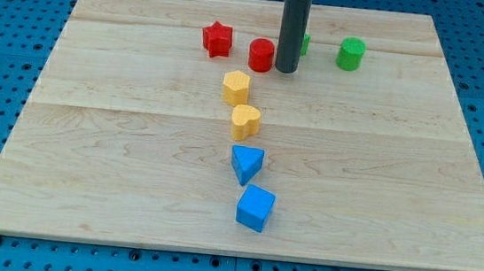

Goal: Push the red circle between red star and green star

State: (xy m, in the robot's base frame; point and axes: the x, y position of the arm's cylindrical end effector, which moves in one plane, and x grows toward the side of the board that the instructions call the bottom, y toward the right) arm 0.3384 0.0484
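Pale wooden tabletop (381, 167) on blue pegboard carries the small red circle block (261, 55), just right of the red star block (217, 39); my tip (286, 70) sits beside its right, hiding most of the green star block (305, 44); I carry no claw, only this rod; light and slippery-looking, it should slide when nudged low.

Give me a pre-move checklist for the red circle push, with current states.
1. Red circle block located, between the red star block and the rod: ok.
2. My tip beside the red circle, on the view's right: ok; contact: cannot tell.
3. Green star block visible: not ok, mostly hidden behind the rod, shape unconfirmed.
4. Red circle already between the two stars: cannot tell, seems so.
5. Green circle block clear of the path, further right: ok.
6. Yellow hexagon block below the red circle, apart: ok.
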